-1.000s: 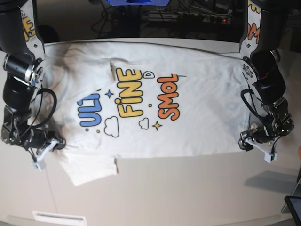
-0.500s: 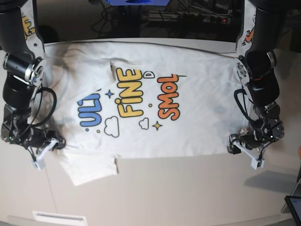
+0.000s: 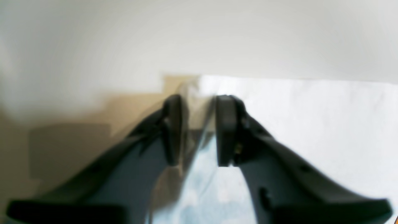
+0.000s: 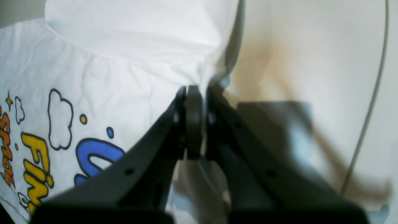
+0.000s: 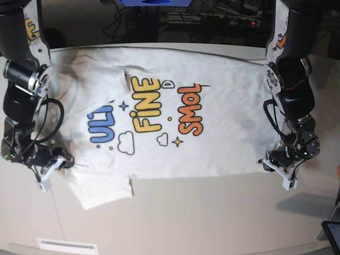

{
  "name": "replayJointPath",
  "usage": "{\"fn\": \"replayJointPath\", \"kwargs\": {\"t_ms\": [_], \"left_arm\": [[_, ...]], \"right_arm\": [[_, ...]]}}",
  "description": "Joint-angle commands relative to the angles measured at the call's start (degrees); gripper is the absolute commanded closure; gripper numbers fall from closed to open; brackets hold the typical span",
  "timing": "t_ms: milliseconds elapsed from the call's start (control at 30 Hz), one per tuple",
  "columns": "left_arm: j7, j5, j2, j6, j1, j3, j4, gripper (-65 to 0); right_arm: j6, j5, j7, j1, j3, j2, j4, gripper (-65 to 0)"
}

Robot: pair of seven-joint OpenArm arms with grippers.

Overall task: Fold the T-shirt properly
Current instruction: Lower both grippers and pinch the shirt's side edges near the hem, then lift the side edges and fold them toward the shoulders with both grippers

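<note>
Beige table (image 5: 212, 218): T-shirt (image 5: 159, 79) partly folded; hem corner betw. left gripper (image 3: 199, 130) jaws, narrowly parted; right gripper (image 4: 194, 124) clamped on T-shirt edge.

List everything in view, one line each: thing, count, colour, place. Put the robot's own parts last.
T-shirt: one, white with a blue, yellow and orange print, partly folded on the table, one sleeve sticking out at the near edge.
Table: one, beige, under the shirt.
Cables: several, dark, beyond the table's far edge.
Tablet corner: one, dark, bottom corner of the base view.
Right gripper: one, black, shut on the T-shirt at its edge near the sleeve.
Left gripper: one, black, jaws narrowly apart at the shirt's other near corner, cloth between them.
</note>
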Motion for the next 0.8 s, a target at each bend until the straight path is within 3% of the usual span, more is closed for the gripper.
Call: {"fn": "replayJointPath", "kwargs": {"t_ms": [0, 67, 333, 667, 767], "left_arm": [[0.16, 0.06, -0.58, -0.05, -1.34, 0.08, 0.49, -5.9], [0.08, 0.15, -0.67, -0.05, -0.81, 0.08, 0.58, 0.0], [0.08, 0.24, -1.10, -0.05, -0.72, 0.08, 0.84, 0.0], [0.16, 0.24, -1.90, -0.22, 0.51, 0.16, 3.92, 0.0], [0.52, -0.11, -2.07, -0.22, 1.92, 4.03, 8.05, 0.0]], "right_arm": [[0.14, -0.16, -0.16, 1.44, -0.17, 0.74, 0.82, -1.7], [0.14, -0.16, -0.16, 1.44, -0.17, 0.74, 0.82, -1.7], [0.14, 0.01, 0.89, 1.53, -6.59, 0.65, 1.35, -1.6], [0.14, -0.08, 5.90, 0.92, -6.85, 0.56, 2.67, -1.6], [0.14, -0.08, 7.22, 0.92, -6.85, 0.65, 2.67, -1.6]]}}
